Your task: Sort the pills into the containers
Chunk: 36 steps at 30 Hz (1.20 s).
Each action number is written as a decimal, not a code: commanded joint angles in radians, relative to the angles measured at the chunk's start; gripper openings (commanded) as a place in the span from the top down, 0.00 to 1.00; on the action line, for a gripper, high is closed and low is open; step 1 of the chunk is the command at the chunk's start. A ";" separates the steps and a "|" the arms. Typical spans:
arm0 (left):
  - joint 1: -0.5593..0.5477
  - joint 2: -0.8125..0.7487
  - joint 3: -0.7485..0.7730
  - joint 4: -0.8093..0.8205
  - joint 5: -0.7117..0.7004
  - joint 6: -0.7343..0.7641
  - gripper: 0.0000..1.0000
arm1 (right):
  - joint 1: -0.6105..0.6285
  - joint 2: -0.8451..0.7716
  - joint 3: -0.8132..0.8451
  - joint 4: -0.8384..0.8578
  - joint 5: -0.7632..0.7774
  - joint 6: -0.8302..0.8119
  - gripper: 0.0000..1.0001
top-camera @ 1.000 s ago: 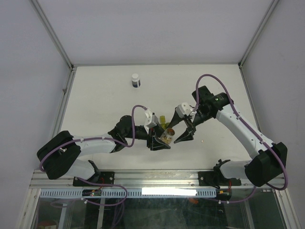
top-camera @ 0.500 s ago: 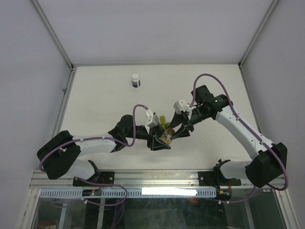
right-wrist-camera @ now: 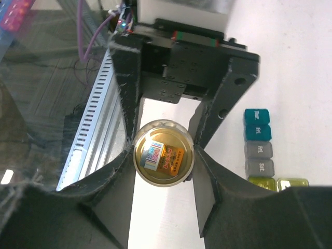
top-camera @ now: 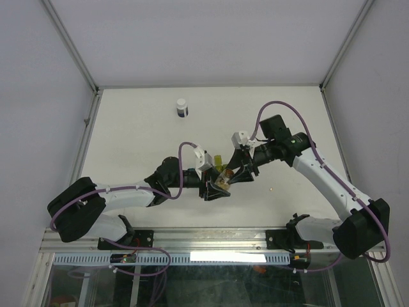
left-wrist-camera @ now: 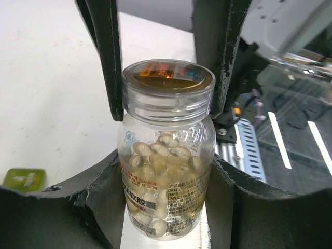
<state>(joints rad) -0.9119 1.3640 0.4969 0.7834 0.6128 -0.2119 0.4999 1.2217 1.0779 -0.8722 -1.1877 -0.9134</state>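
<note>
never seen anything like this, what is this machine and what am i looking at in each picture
It is two robot arms bolted to the near edge of a white table. One picture looks down from above; the other two come from small cameras on each wrist, so each shows its own hand up close. The left hand grips a clear bottle of pale pills by its body, and the right hand pinches its cap. On the table lie a strip of small coloured boxes near the hands and a white-capped bottle farther back.

Pale cream pills [left-wrist-camera: 161, 155] are sitting heaped inside a clear capped bottle [left-wrist-camera: 168, 88]; the multicoloured containers [right-wrist-camera: 258, 150] strip is lying at its 11 o'clock.
</note>
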 commanded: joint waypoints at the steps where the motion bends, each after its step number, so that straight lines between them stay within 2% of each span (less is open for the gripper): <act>1: -0.040 -0.072 0.052 0.057 -0.374 0.061 1.00 | 0.013 -0.018 -0.041 0.193 0.143 0.297 0.83; 7: -0.090 -0.042 0.103 0.040 -0.764 0.107 1.00 | 0.012 0.019 -0.039 0.308 0.357 0.514 0.87; 10: -0.103 -0.008 0.152 -0.004 -0.834 0.123 1.00 | 0.012 0.026 -0.028 0.339 0.420 0.577 0.86; 11: -0.104 0.004 0.164 -0.018 -0.832 0.128 1.00 | 0.012 0.027 -0.023 0.336 0.410 0.581 0.78; 13: -0.104 0.021 0.177 -0.052 -0.800 0.145 1.00 | 0.005 0.023 -0.001 0.309 0.354 0.552 0.38; 14: -0.103 0.026 0.182 -0.073 -0.780 0.151 1.00 | -0.003 0.018 0.018 0.287 0.322 0.524 0.22; 15: -0.104 0.027 0.183 -0.091 -0.750 0.158 1.00 | -0.026 0.009 0.042 0.265 0.294 0.491 0.13; 17: -0.104 0.021 0.170 -0.109 -0.702 0.163 1.00 | -0.085 -0.008 0.090 0.224 0.228 0.447 0.02; 20: -0.101 0.002 0.136 -0.113 -0.620 0.148 1.00 | -0.151 -0.017 0.152 0.116 0.121 0.321 0.01; 24: -0.077 -0.030 0.072 -0.055 -0.444 0.106 1.00 | -0.161 -0.035 0.163 -0.051 0.028 0.088 0.01; 30: -0.004 -0.076 0.024 0.041 0.007 0.033 1.00 | -0.153 -0.015 0.175 -0.389 -0.120 -0.397 0.01; 32: -0.002 -0.084 0.041 0.018 0.089 0.029 1.00 | -0.126 0.015 0.193 -0.504 -0.149 -0.544 0.01; 36: -0.001 -0.069 0.079 -0.027 0.166 0.024 1.00 | -0.076 0.062 0.214 -0.546 -0.163 -0.576 0.05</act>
<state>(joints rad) -0.9150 1.3186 0.5182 0.7074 0.5667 -0.1585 0.3836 1.2495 1.2369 -1.2720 -1.2514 -1.2964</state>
